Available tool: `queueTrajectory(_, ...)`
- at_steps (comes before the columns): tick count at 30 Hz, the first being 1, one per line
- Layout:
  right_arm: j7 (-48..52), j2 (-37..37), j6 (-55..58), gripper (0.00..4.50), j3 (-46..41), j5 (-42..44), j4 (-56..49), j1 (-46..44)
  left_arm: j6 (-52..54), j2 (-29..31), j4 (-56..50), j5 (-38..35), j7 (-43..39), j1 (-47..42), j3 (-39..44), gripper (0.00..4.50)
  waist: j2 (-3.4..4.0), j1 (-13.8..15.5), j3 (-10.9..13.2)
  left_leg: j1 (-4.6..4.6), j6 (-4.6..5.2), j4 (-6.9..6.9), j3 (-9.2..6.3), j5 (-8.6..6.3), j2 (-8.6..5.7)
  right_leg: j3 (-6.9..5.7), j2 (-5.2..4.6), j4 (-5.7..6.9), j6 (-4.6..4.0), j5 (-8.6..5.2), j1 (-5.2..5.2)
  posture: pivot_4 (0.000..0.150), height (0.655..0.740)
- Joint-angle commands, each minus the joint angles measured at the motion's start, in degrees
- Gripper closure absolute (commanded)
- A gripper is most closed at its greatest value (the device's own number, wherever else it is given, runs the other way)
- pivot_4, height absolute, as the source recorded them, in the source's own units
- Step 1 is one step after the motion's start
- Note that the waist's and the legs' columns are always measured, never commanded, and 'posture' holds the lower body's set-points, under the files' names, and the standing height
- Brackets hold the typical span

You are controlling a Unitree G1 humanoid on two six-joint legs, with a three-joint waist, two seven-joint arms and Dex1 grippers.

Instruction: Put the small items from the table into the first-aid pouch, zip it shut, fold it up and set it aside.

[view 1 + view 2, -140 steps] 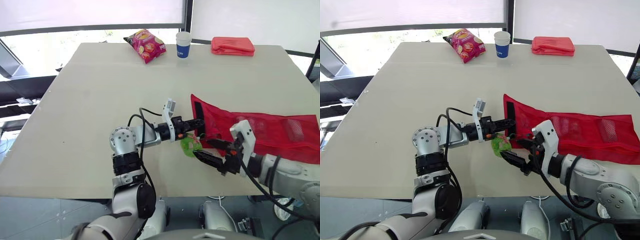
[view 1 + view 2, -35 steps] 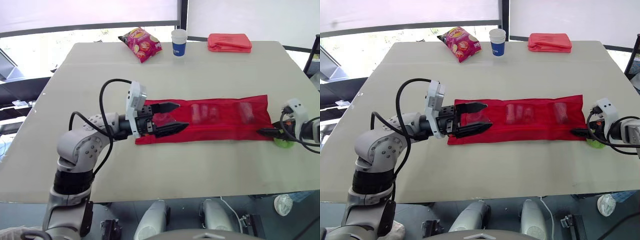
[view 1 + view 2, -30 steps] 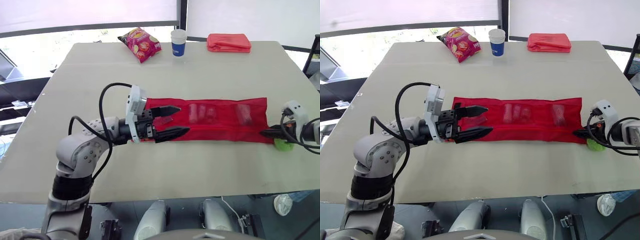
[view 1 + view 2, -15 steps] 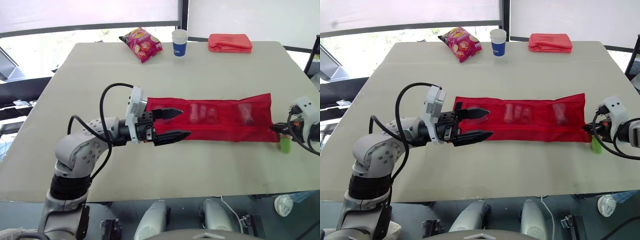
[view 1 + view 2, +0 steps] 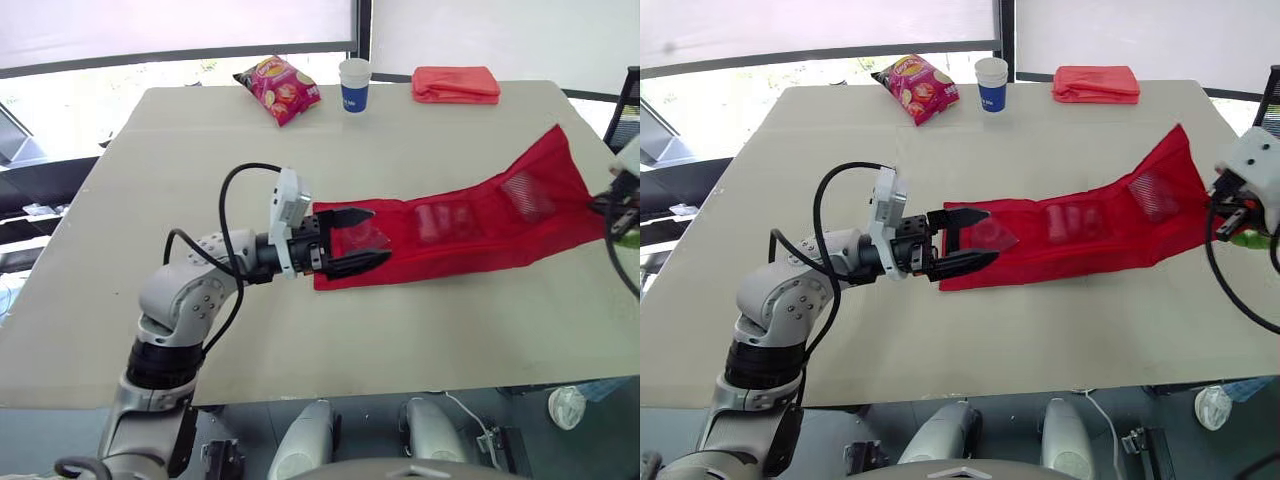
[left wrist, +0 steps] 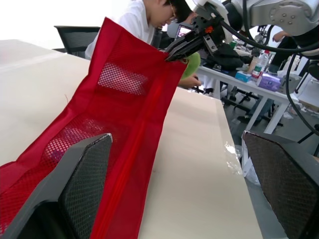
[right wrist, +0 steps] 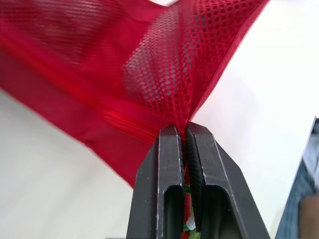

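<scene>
Has lifted, since half a second ago, the right end of the pouch off the table, up and back. Done with the right gripper, clenched tight on the mesh corner. Left end of it flat near the table's middle, lying well below the spread fingers of the left gripper, released and grasping nothing. Can make out pale small items inside the mesh pockets. Also a green thing just behind the right fingers; possibly a zip pull or a loose item, too blurred to tell.

Looks like the folding step just begun, with packing and zipping seemingly behind. Calls next for carrying the raised end over toward the left end and laying it down square. Calls too for pinning the flat end with the left gripper, so as not to drag the whole pouch along. Best taken slowly, in case of a zip not fully shut. Setting aside not yet done.
</scene>
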Motion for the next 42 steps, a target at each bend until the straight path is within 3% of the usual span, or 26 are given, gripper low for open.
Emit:
queueTrajectory(1,-3.3,6.0,4.8,4.47,11.1,-3.8,-7.7,-6.2,-1.9,0.6,0.0,0.5,-0.3,0.0,1.8,0.00,-0.04,-0.1,0.0,-0.02,-0.04,0.00,-0.03,0.02,0.02,-0.01,0.03,-0.01,-0.01,0.01,0.00,0.150,0.7400)
queueTrajectory(5,-9.1,18.6,7.4,4.47,21.4,-8.1,-6.0,-8.9,-2.6,0.4,-0.3,1.1,-0.1,0.5,1.2,0.00,-0.23,0.4,-0.1,-0.05,-0.07,0.01,-0.10,0.04,0.11,-0.04,0.03,0.00,-0.04,0.02,-0.01,0.150,0.7400)
queueTrajectory(6,-9.9,21.2,7.3,3.79,23.4,-8.9,-5.0,-8.7,-2.7,0.4,-0.2,1.1,-0.1,0.8,1.3,0.00,-0.26,0.4,-0.1,-0.06,-0.07,0.02,-0.10,0.04,0.10,-0.04,0.03,-0.01,-0.05,0.03,-0.02,0.150,0.7400)
queueTrajectory(7,-10.1,22.5,7.2,3.57,24.4,-9.4,-4.4,-8.4,-2.7,0.3,-0.2,1.1,0.1,0.8,1.3,0.00,-0.26,0.6,-0.1,-0.08,-0.08,0.03,-0.12,0.05,0.09,-0.05,0.03,0.00,-0.08,0.05,-0.03,0.150,0.7400)
queueTrajectory(10,-10.2,32.5,12.4,2.15,13.2,-1.5,-8.3,-5.9,-2.6,1.0,-0.7,1.2,-0.1,2.0,1.7,0.00,-0.32,0.9,-0.1,-0.31,-0.10,0.04,-0.26,0.06,0.01,-0.13,-0.04,0.00,-0.09,0.06,-0.29,0.150,0.7400)
queueTrajectory(12,-8.4,34.7,13.6,1.29,6.0,2.5,-10.8,-5.2,-2.7,1.4,-0.5,1.3,-0.3,2.3,1.9,0.00,-0.30,0.9,-0.1,-0.82,-0.11,0.33,-0.33,0.07,0.00,-0.17,-0.04,0.15,-0.12,0.09,-0.68,0.150,0.7400)
queueTrajectory(16,-1.2,35.2,17.0,1.29,-13.5,15.3,-14.6,-2.4,-2.3,1.5,-1.0,0.8,0.1,2.7,2.2,0.00,-0.30,1.8,-0.1,-0.93,-0.10,0.52,-0.42,0.07,-0.06,-0.27,-0.07,0.13,-0.11,0.20,-0.63,0.150,0.7400)
queueTrajectory(19,-2.6,31.5,15.1,1.29,-20.0,14.3,-9.0,-0.1,-1.6,1.0,-1.5,-0.2,0.9,2.8,2.7,0.00,-0.30,2.1,-0.1,-0.79,-0.08,0.53,-0.40,0.07,-0.08,-0.30,-0.04,0.14,-0.12,0.24,-0.50,0.150,0.7400)
queueTrajectory(25,-9.1,26.0,-1.8,1.29,-12.6,1.5,9.4,1.4,-1.0,0.4,-2.7,-1.1,2.2,3.9,2.9,0.00,-0.26,1.3,-0.1,-0.77,-0.10,0.51,-0.15,0.08,-0.08,-0.15,0.06,0.21,-0.14,0.30,-0.60,0.150,0.7400)
queueTrajectory(29,-5.8,27.4,-14.0,1.29,-4.8,-2.3,16.0,2.4,-0.8,0.5,-3.5,-1.4,2.6,4.7,3.1,0.00,-0.26,0.2,-0.1,-0.77,-0.11,0.48,-0.12,0.08,-0.04,-0.11,0.08,0.19,-0.14,0.30,-0.62,0.150,0.7400)
queueTrajectory(37,-5.8,32.0,-20.9,1.29,-1.3,-2.6,5.0,7.0,0.0,1.6,-5.4,-2.2,4.2,6.7,4.5,0.00,-0.26,0.6,-0.1,-0.78,-0.11,0.51,-0.18,0.08,0.05,-0.10,0.10,0.18,-0.14,0.30,-0.62,0.150,0.7400)
queueTrajectory(42,0.5,26.3,-16.0,1.29,-4.9,4.3,-10.4,21.5,0.4,1.3,-5.4,-2.4,4.8,6.5,3.6,0.00,-0.27,2.0,-0.1,-0.83,-0.11,0.53,-0.27,0.08,0.04,-0.15,0.10,0.14,-0.14,0.30,-0.60,0.150,0.7400)
